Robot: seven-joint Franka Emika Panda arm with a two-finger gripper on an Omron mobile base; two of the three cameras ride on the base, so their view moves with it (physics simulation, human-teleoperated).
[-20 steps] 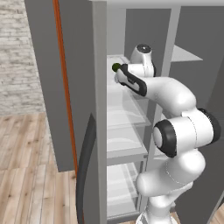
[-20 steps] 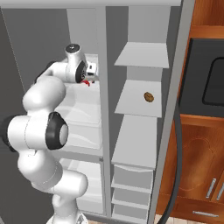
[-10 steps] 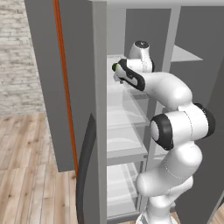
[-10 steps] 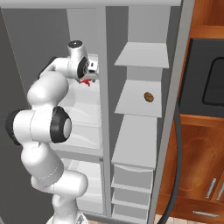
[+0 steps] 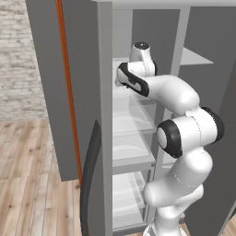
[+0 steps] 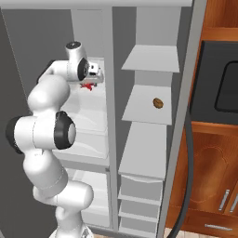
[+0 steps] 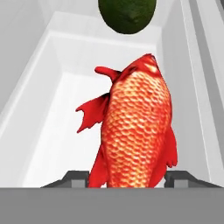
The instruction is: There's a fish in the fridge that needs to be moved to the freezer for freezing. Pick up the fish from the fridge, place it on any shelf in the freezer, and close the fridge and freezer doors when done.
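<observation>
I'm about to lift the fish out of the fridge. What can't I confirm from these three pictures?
- Whether the hand actually grips the fish: in the hand view its body is between the fingertips, but that alone doesn't show a grip.
- Fish in the right base view: too small, part hidden by the wrist.
- Dark green ball: cut off by the hand view's top edge.

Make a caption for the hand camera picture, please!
Gripper closing around the red fish on a fridge shelf.

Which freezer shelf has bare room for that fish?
The top shelf in the freezer is bare. The next one carries a small brown item, with room left of it. The fridge shelf has room around the fish and green ball.
</observation>
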